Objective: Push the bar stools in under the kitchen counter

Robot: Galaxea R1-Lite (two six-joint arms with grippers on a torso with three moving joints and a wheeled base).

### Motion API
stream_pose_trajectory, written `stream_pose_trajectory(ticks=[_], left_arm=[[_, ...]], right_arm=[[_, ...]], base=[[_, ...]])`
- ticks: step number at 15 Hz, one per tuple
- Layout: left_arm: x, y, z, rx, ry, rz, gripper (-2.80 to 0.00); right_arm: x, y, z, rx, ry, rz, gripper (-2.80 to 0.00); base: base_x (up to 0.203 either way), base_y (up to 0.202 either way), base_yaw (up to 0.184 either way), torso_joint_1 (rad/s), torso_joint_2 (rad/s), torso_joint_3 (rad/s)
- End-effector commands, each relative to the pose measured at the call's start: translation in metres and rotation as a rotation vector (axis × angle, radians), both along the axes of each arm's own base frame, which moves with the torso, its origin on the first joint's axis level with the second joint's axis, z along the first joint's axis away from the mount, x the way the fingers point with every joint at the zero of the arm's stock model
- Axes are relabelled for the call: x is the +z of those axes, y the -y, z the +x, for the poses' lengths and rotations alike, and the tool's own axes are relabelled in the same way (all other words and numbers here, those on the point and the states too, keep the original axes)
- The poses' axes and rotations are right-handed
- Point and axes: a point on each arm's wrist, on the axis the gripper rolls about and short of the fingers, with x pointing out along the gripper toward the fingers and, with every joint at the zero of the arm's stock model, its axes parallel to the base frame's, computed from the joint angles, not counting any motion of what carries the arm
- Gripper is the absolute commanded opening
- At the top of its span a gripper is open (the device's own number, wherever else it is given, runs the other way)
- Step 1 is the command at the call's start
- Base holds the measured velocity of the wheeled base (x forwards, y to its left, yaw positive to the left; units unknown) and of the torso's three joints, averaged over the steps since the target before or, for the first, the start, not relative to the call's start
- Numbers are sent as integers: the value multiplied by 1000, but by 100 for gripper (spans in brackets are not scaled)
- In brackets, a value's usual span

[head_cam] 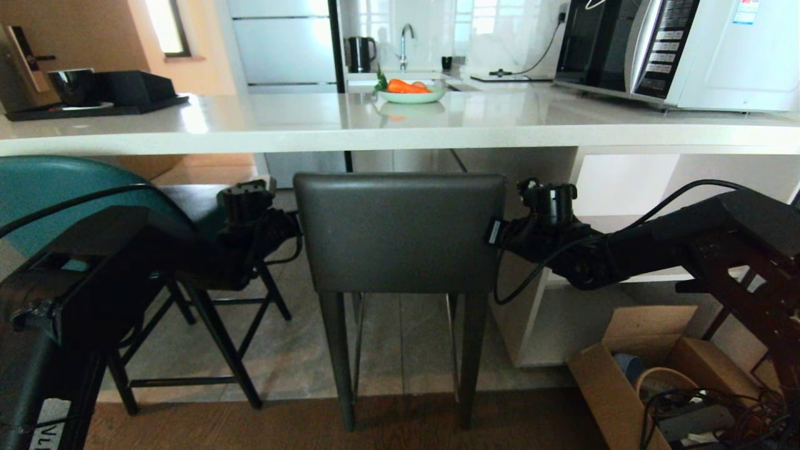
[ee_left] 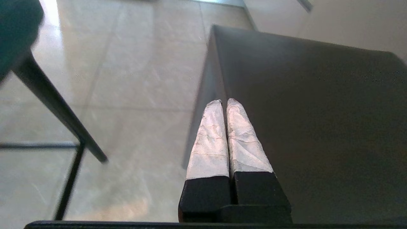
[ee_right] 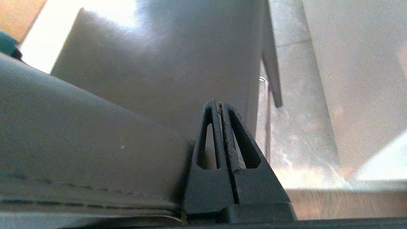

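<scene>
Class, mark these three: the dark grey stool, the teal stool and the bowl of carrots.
Dark grey stool (head_cam: 400,234): head view, middle of backrest.
Teal stool (head_cam: 56,187): head view, curved back.
Bowl of carrots (head_cam: 412,97): head view, front rim.

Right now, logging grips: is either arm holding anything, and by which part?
Nothing is held. Both grippers, left and right, are shut empty, flanking the dark grey stool's backrest at its side edges.

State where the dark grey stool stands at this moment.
In the head view the dark grey stool stands in the middle, its back just below the white counter edge, with the teal stool to its left.
</scene>
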Motion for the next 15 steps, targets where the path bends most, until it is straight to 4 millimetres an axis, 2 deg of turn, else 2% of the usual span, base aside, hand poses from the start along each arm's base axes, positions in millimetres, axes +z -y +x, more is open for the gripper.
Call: stream_pose_trajectory(ticks=[1, 4, 6, 8, 10, 11, 13, 15], left_arm=[[-1, -12, -20, 7, -38, -12, -280], [17, -35, -49, 21, -14, -37, -280], [29, -45, -60, 19, -7, -41, -280], [27, -40, -53, 6, -16, -36, -280], [26, -30, -42, -7, -29, -31, -280], [26, -31, -41, -1, -52, -29, -280], [32, -45, -61, 21, -83, -39, -280], [25, -54, -94, 18, -163, -42, -280]], right_arm=[[15, 15, -11, -32, 10, 4, -280], [38, 26, -30, -39, 30, 12, -280], [46, 29, -39, -44, 36, 13, -280], [46, 26, -40, -40, 35, 12, -280], [48, 20, -49, -29, 34, 7, -280], [52, 20, -53, -35, 39, 5, -280], [61, 25, -54, -46, 57, 11, -280], [66, 27, -52, -52, 67, 14, -280]], base=[[0, 0, 0, 0, 0, 0], [0, 0, 0, 0, 0, 0], [0, 0, 0, 0, 0, 0], [0, 0, 0, 0, 0, 0], [0, 0, 0, 0, 0, 0], [0, 0, 0, 0, 0, 0], [0, 0, 0, 0, 0, 0], [0, 0, 0, 0, 0, 0]])
